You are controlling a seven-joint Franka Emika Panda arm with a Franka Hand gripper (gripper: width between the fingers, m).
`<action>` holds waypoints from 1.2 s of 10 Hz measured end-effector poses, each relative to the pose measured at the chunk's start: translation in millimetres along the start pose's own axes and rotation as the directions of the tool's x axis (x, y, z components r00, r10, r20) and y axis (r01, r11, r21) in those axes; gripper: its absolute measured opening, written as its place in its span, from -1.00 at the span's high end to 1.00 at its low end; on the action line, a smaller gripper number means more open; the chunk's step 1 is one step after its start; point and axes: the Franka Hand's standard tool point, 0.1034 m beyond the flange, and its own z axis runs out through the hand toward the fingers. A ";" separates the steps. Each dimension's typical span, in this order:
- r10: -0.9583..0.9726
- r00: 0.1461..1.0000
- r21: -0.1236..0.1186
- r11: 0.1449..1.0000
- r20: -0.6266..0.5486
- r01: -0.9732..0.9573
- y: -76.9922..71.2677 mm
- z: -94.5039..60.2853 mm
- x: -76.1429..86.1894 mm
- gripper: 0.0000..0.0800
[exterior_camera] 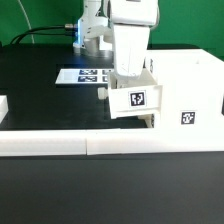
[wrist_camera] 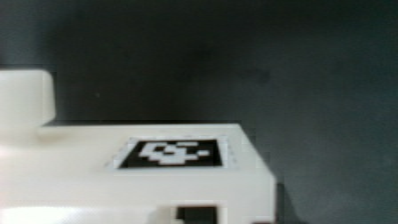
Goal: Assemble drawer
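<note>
A small white tray [exterior_camera: 132, 100] with a black-and-white marker on its side and a knob [exterior_camera: 103, 93] toward the exterior view's left sits against the tall white box housing [exterior_camera: 186, 92], partly in its open front. My gripper [exterior_camera: 131, 74] comes straight down onto the tray's top and is shut on it; its fingertips are hidden by the tray. In the wrist view the tray [wrist_camera: 107, 185] fills the lower part, its marker [wrist_camera: 175, 152] facing the camera, with a white rounded part [wrist_camera: 22, 95] beside it. No fingers show there. A second tray is not in view.
The marker board [exterior_camera: 84, 76] lies on the black table behind the arm. A long low white border wall [exterior_camera: 90, 142] runs along the front edge. A small white piece [exterior_camera: 3, 104] shows at the exterior view's far left.
</note>
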 end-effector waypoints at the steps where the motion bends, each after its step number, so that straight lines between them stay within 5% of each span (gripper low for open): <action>1: -0.005 1.000 -0.002 1.000 0.000 0.005 0.2 -0.2 1.3 0.89; 12: -0.106 0.994 0.012 0.994 0.037 0.105 2.7 -2.3 -1.3 0.89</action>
